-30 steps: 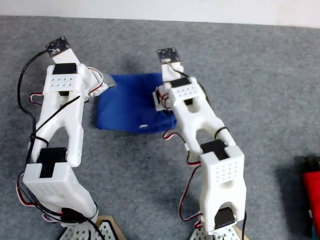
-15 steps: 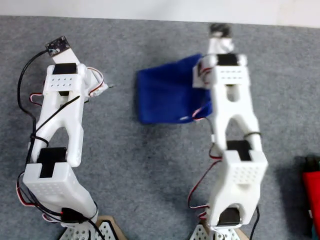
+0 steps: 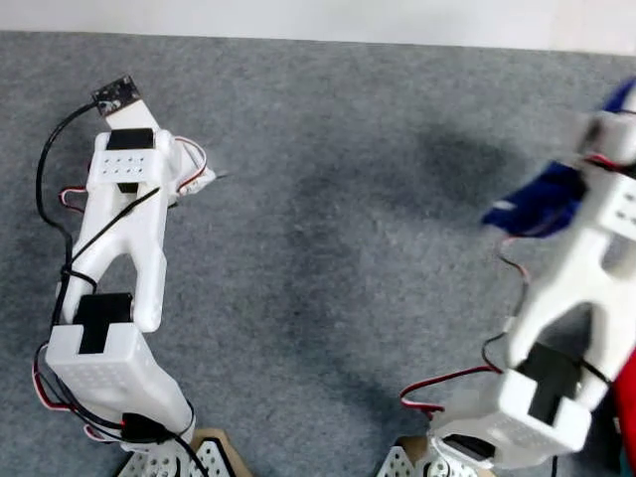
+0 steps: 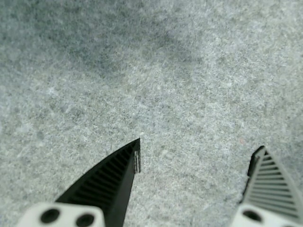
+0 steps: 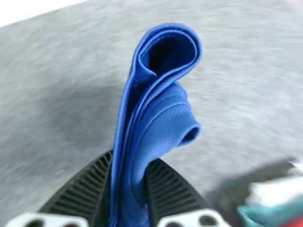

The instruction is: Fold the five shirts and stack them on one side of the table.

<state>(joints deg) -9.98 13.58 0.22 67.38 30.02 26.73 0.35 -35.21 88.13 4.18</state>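
The right claw, pinching the folded blue shirt, has swung it from the middle of the counter to its right edge, likely toward the stack, while the left claw waits spread and empty.

- Grey table covering: fuzzy, speckled felt or carpet spread over the whole work surface.
- White strip: runs straight along the covering's far edge.
- Soft dark shadow: lies on the covering towards its far right part.
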